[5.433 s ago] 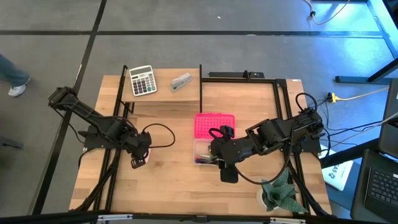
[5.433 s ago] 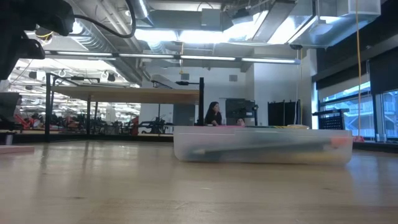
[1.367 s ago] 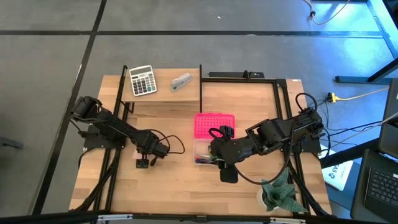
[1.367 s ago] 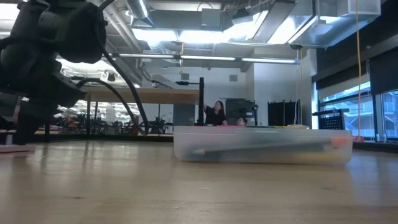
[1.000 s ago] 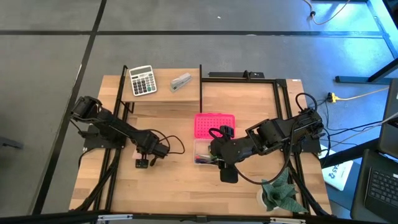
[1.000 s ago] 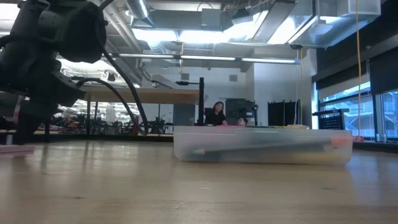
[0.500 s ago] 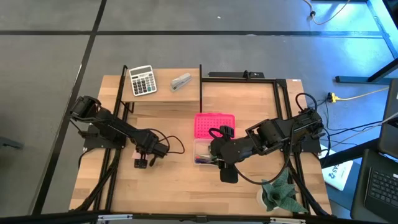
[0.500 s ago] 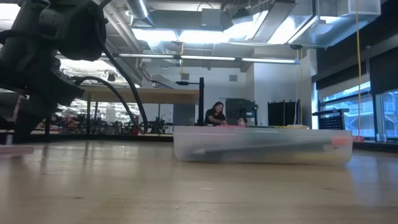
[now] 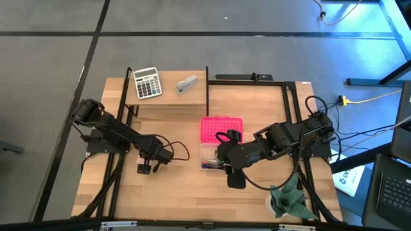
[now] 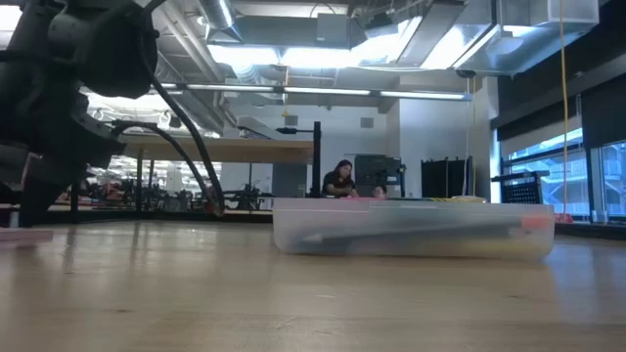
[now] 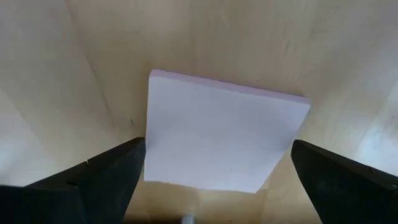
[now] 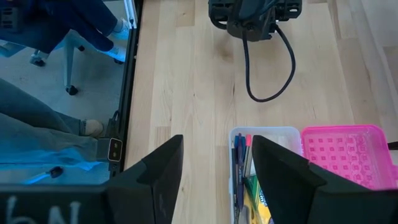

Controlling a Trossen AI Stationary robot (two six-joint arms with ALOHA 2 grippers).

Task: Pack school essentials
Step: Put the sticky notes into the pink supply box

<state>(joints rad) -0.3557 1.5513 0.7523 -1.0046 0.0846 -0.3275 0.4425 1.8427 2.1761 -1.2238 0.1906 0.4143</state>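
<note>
The left end effector (image 11: 214, 171) hangs over the pale pink note pad (image 11: 222, 139) near the desk's left edge, fingers spread wide either side, not touching. The right end effector (image 12: 214, 165) waits half-parted above the clear box (image 9: 209, 156).

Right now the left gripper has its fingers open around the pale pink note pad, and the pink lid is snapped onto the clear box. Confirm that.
Not quite: the pink lid is off, lying on the table against the far side of the clear box, as the high view shows. The rest stands: in the left wrist view the left gripper has its fingers open on either side of the pale pink note pad.
</note>
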